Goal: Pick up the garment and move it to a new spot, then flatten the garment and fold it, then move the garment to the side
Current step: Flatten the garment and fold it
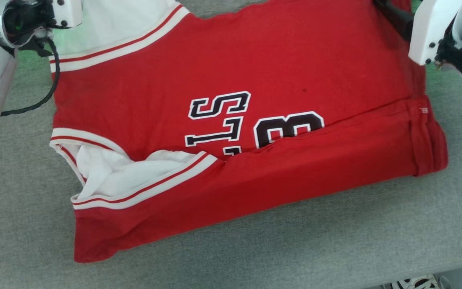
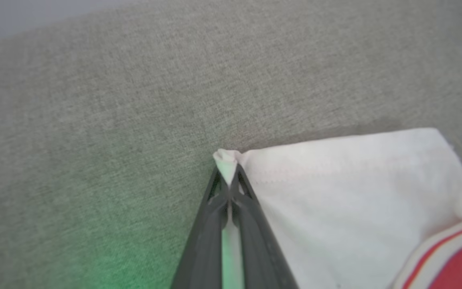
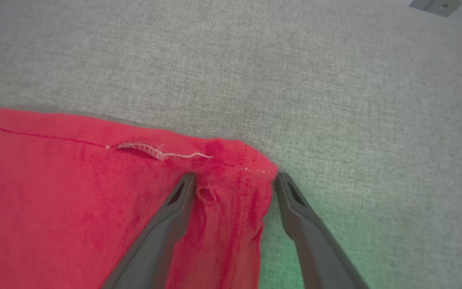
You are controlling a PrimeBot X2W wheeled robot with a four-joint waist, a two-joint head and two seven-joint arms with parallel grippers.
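The garment is soft, matt knit cloth; the table cover is coarser grey woven fabric.

This looks like a robotics lab or test bay rather than a home, though little beyond the work surface shows. The desk is covered in plain grey woven cloth, with a single garment laid on it. A black cable loops from a white arm housing, green indicator light tints the cloth, and a bare metal bracket sits beyond it.
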